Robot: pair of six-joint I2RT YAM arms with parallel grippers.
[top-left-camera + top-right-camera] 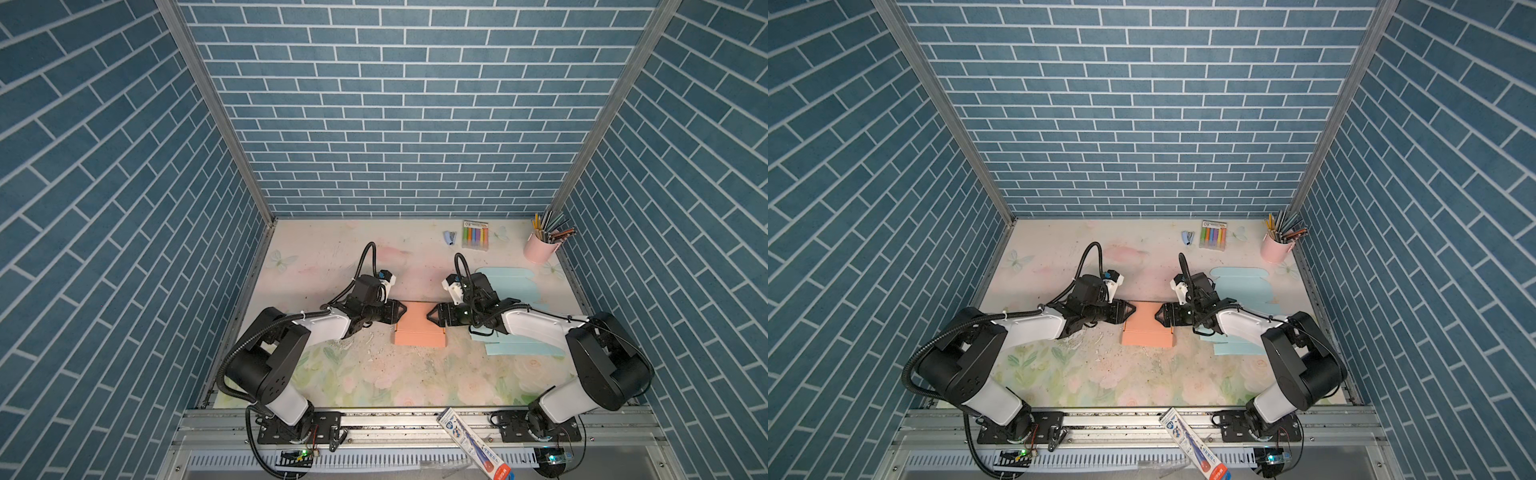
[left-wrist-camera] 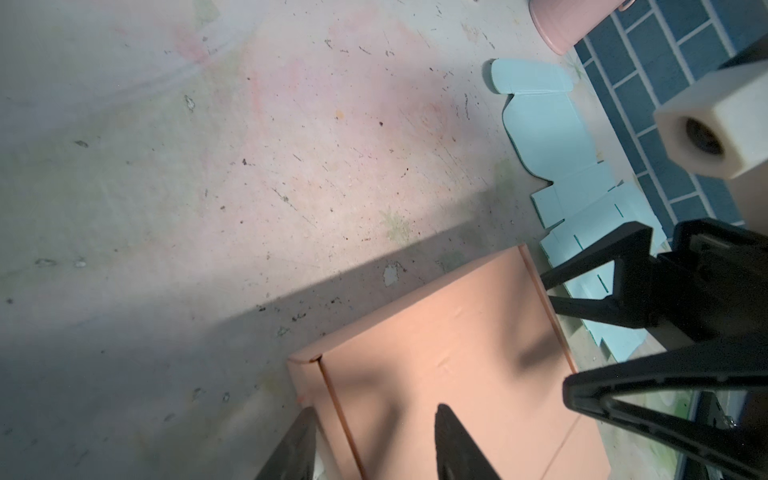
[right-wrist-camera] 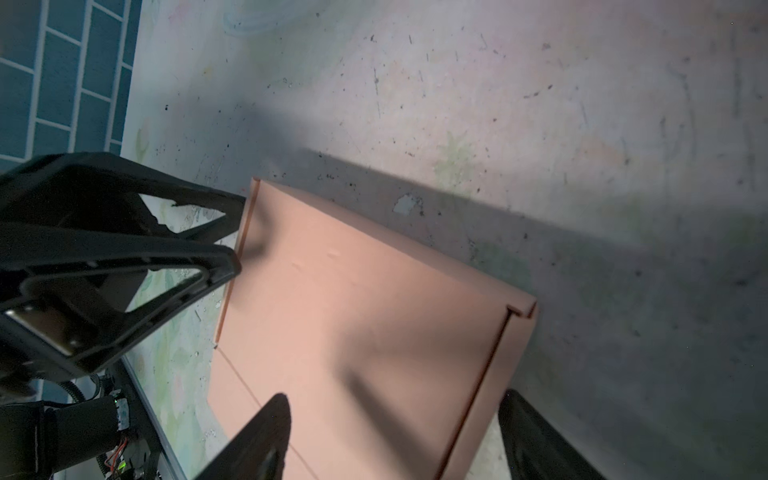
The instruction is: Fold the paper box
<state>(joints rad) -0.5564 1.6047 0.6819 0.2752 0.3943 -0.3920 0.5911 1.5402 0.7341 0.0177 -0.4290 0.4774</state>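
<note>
A salmon paper box (image 1: 419, 330) (image 1: 1148, 328) lies folded and closed at the table's middle. My left gripper (image 1: 402, 311) (image 1: 1133, 309) is at its left edge. In the left wrist view the left gripper (image 2: 374, 444) is open: one finger (image 2: 297, 446) sits outside the box's (image 2: 457, 345) side wall, the other over the lid. My right gripper (image 1: 430, 314) (image 1: 1157, 314) faces it at the right edge. In the right wrist view the right gripper (image 3: 395, 436) is open wide, with one finger (image 3: 259, 436) over the lid of the box (image 3: 374, 311) and the other beyond its wall.
Flat light blue box blanks (image 1: 509, 286) lie at the right, partly under the right arm. At the back right are a pink pen cup (image 1: 540, 249), a marker pack (image 1: 475, 235) and a small stapler (image 1: 449, 237). A long printed package rests on the front rail.
</note>
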